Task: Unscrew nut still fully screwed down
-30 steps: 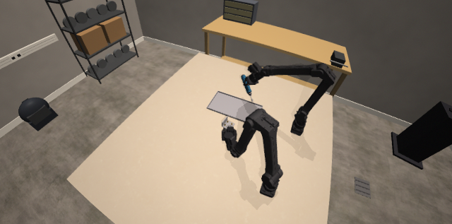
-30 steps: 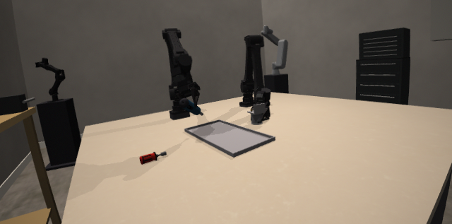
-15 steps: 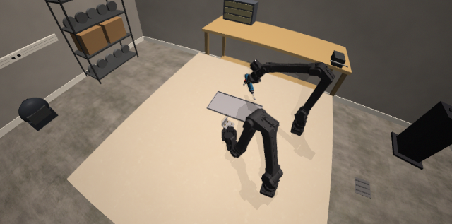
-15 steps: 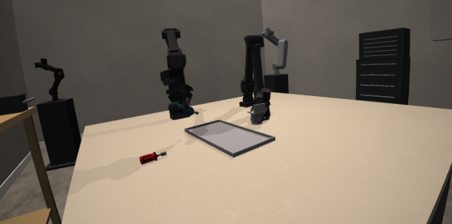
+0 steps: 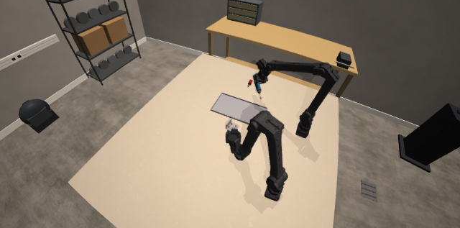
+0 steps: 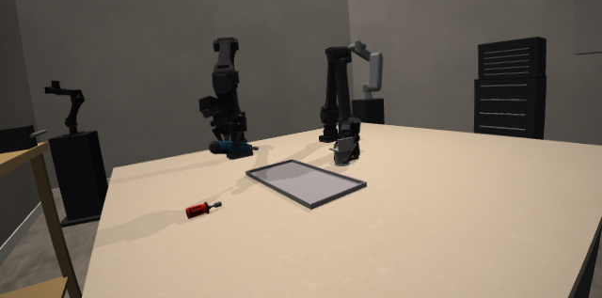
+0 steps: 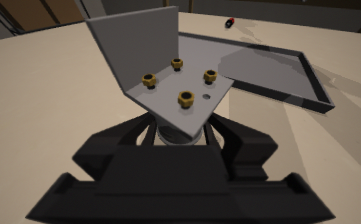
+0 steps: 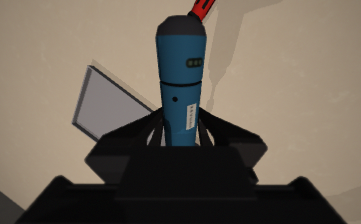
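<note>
The joint module [image 6: 341, 153] [image 7: 174, 136] stands on the table beside the grey tray [image 5: 230, 107] [image 6: 308, 204] [image 7: 317, 89]. Its grey angle bracket [image 7: 137, 46] sits on top, with several brass nuts [image 7: 185, 98] on its flat plate. My left gripper [image 5: 232, 135] [image 6: 348, 144] [image 7: 180, 112] is shut on the module's round body. My right gripper [image 5: 258, 79] [image 6: 230, 140] [image 8: 180, 111] is shut on the dark blue nut driver [image 5: 257, 86] [image 6: 232, 149] [image 8: 180, 65]. It holds the driver low over the table beyond the tray, away from the module.
A red-handled screwdriver [image 5: 249, 83] [image 6: 198, 210] [image 7: 229, 22] [image 8: 201, 7] lies on the table past the tray's far side. The tray is shallow with a dark rim and nothing in it. A wooden bench and a shelf rack stand off the table.
</note>
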{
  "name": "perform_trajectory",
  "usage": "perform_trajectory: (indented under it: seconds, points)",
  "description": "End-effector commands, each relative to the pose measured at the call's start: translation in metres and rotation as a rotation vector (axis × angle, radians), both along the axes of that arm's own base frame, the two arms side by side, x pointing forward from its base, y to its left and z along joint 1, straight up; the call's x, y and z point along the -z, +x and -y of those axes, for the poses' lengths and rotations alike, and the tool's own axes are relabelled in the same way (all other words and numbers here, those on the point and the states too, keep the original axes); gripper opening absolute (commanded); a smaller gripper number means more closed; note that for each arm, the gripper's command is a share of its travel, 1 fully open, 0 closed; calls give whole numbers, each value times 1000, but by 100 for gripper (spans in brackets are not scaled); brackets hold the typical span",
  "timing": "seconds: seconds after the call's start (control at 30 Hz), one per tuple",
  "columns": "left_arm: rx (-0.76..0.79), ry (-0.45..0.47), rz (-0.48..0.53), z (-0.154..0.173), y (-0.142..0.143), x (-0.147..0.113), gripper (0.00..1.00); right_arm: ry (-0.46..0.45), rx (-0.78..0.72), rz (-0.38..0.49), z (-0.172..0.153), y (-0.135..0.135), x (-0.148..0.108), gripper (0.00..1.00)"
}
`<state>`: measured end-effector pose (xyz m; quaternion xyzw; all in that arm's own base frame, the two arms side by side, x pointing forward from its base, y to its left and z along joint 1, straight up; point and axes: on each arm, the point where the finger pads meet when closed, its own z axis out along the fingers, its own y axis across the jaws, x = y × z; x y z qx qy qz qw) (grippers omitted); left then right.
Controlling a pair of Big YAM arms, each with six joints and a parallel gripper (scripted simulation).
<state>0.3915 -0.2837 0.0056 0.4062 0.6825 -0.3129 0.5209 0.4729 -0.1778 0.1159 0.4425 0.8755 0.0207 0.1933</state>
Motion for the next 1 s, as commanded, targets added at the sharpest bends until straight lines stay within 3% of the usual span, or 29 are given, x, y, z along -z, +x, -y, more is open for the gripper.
perform_trajectory:
  seconds: [0.0, 0.13, 0.2, 0.3, 0.43, 0.57, 0.7, 0.77, 0.87, 0.97]
  points:
    - [12, -21, 39, 7, 0, -14, 59, -12, 78, 73, 32, 18, -48, 42]
    - [12, -21, 39, 7, 0, -14, 59, 18, 129, 17, 47, 9, -35, 42]
    - [12, -21, 39, 7, 0, -14, 59, 4, 128, 52, 46, 8, -54, 42]
    - [12, -21, 39, 7, 0, -14, 59, 5, 111, 52, 38, 12, -54, 42]
    - [12, -21, 39, 7, 0, -14, 59, 40, 180, -17, 59, -2, -34, 42]
    - [12, -21, 39, 7, 0, -14, 59, 54, 230, -28, 71, -14, -45, 42]
    - [12, -21, 39, 7, 0, -14, 59, 85, 282, -85, 84, -25, -32, 42]
    - [12, -21, 39, 7, 0, -14, 59, 71, 281, -50, 84, -25, -51, 42]
    - [12, -21, 39, 7, 0, -14, 59, 70, 265, -50, 76, -21, -51, 42]
    - [12, -21, 39, 7, 0, -14, 59, 102, 321, -106, 92, -34, -34, 42]
